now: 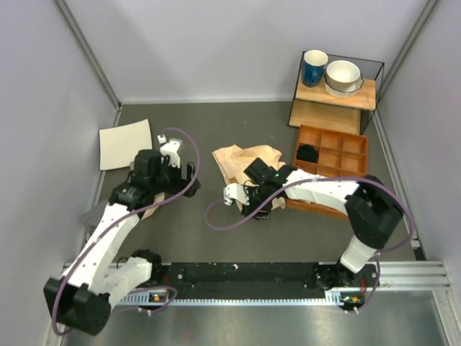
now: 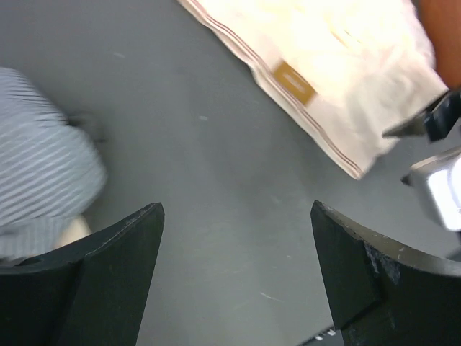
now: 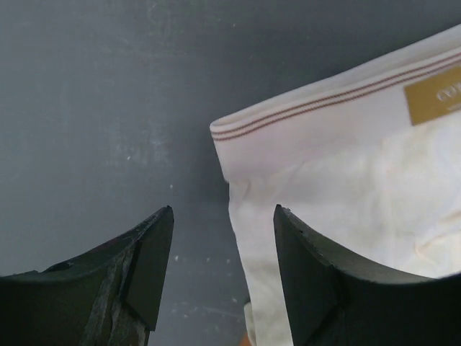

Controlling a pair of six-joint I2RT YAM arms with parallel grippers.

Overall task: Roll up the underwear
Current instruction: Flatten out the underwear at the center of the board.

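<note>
The underwear (image 1: pixel 248 160) is a pale peach-beige cloth lying crumpled on the grey table at its middle. In the right wrist view its striped waistband corner and tan label (image 3: pixel 346 166) fill the right side. My right gripper (image 3: pixel 223 216) is open and empty, low over the garment's near-left edge, with one finger over the cloth and the other over bare table; in the top view it (image 1: pixel 234 191) is at that edge. My left gripper (image 2: pixel 234 213) is open and empty over bare table, left of the underwear (image 2: pixel 338 72); in the top view it (image 1: pixel 176 162) is apart from the cloth.
A striped grey cloth (image 2: pixel 43 180) lies by the left arm. A white paper sheet (image 1: pixel 126 144) is at the back left. A wooden compartment tray (image 1: pixel 338 144) holding a black bundle (image 1: pixel 307 153) is at the right, and behind it is a shelf with a blue mug (image 1: pixel 314 67) and bowls (image 1: pixel 343 76).
</note>
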